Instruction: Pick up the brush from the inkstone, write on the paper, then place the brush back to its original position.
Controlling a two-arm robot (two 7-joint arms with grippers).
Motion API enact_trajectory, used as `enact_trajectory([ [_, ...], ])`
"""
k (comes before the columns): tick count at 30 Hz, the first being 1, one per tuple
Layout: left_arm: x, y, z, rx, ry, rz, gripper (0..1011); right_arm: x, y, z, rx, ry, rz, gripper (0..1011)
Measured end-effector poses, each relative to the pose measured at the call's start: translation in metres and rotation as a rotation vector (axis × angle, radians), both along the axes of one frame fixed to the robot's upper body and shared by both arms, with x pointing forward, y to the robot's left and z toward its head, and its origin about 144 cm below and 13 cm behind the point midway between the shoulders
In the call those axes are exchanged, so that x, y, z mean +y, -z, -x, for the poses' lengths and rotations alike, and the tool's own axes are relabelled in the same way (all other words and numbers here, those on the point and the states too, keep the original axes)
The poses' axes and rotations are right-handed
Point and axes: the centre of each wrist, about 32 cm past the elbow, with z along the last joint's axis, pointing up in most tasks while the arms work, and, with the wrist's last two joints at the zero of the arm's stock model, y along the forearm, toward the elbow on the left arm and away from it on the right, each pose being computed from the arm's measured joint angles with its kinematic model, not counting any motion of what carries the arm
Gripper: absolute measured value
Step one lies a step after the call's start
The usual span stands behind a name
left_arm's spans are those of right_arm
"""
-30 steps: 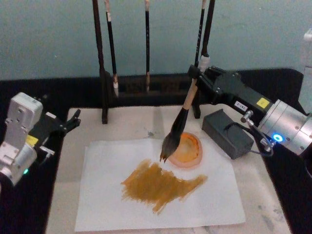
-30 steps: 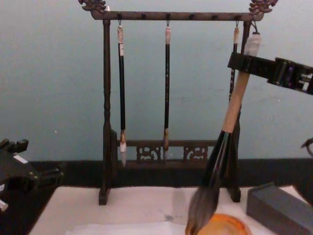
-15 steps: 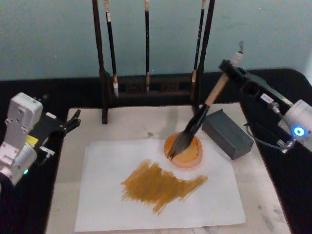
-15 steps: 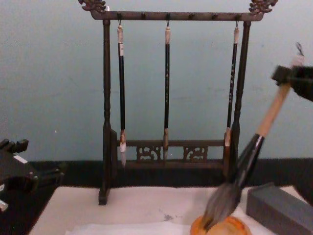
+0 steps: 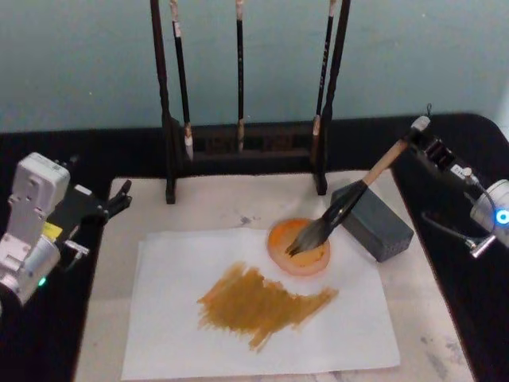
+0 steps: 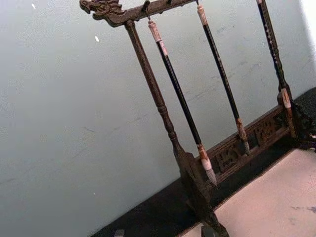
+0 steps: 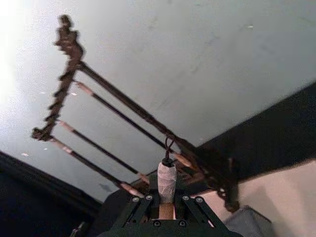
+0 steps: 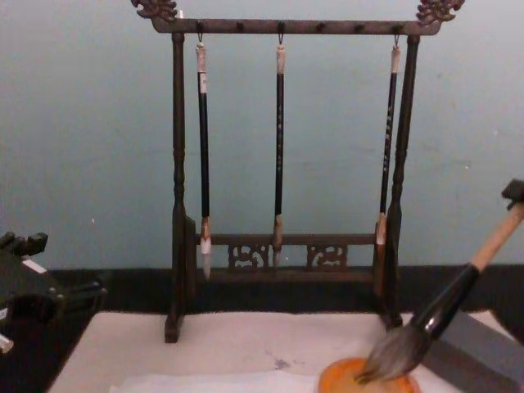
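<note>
Brush (image 5: pixel 350 203) had tipped lower than half a second earlier, bristles in the inkstone (image 5: pixel 277 253) at the paper's (image 5: pixel 175 318) 1 o'clock. Writing looked done; release remained. Right claw (image 5: pixel 420 139) pinched the handle end. Left claw (image 5: pixel 119 199) was parked, spread, at 9 o'clock.

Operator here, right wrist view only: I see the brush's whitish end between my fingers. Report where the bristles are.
Observer: The brush bristles rest in the inkstone.
Operator: Give me the handle's lean.
Observer: It slants up rightward to the right gripper, passing over the grey block's corner.
Operator: Left arm, now.
Observer: The left gripper is parked left of the paper.
</note>
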Motion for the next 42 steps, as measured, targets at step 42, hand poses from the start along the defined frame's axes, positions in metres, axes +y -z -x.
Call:
enact_trajectory([
  [42, 0.0, 0.0, 0.0, 0.0, 0.0, 0.0, 1010, 0.011, 0.047, -0.045, 0.175, 0.069, -0.127, 162],
])
